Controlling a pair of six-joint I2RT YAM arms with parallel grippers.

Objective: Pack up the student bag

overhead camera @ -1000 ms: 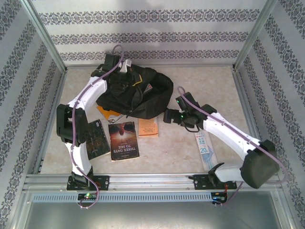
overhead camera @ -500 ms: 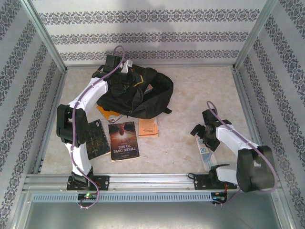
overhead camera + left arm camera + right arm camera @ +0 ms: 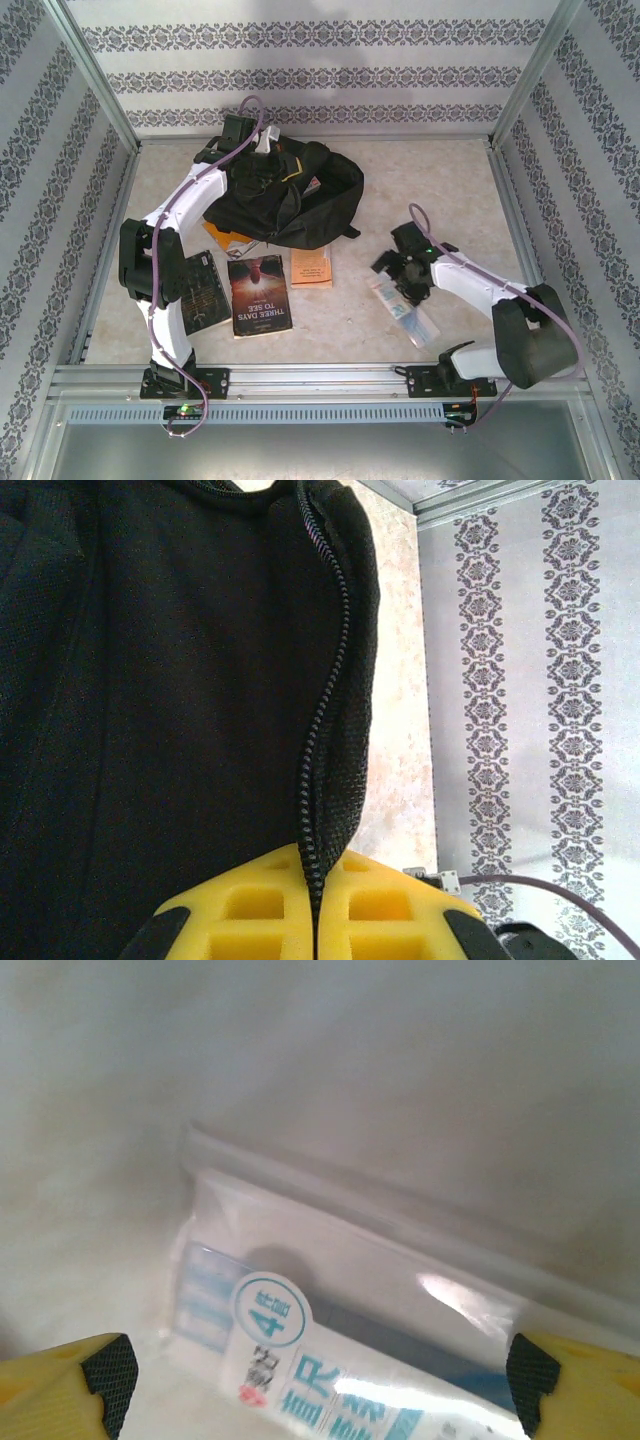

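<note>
**A:** The left pincer (image 3: 316,868) is clamping onto something dark. What is it?

**B:** Its yellow fingers are pressing together on the zipper edge (image 3: 325,710) of the large black soft fabric backpack (image 3: 300,205). The right pincer (image 3: 320,1370) is standing wide apart, gripping nothing, and hanging just above a clear plastic packet with blue print (image 3: 340,1290).

**A:** Where is the backpack sitting?

**B:** It is lying slumped at the far left-centre of the pale beige table (image 3: 450,180), well apart from the packet, which is lying near the right arm's base.

**A:** What are you worrying about?

**B:** Two things. The packet is lying flat and looking slick, so I am expecting the fingers to skid over the film or catch only a corner, and then it could be slipping out on the way over. The left hold is also biting only a thin strip of fabric. If that is pulled loose, I judge the mouth will be sagging closed just as the packet is arriving. A small orange booklet (image 3: 313,267) is also lying close to the likely path.

**A:** And which way is the backpack pointing?

**B:** Its long axis is running roughly across the table, left to right, with the right end dipping slightly towards the arms. The pinched zipper edge is sitting about midway along the far side, so the opening seems to be facing that way. How wide it is gaping, I cannot tell.
</note>
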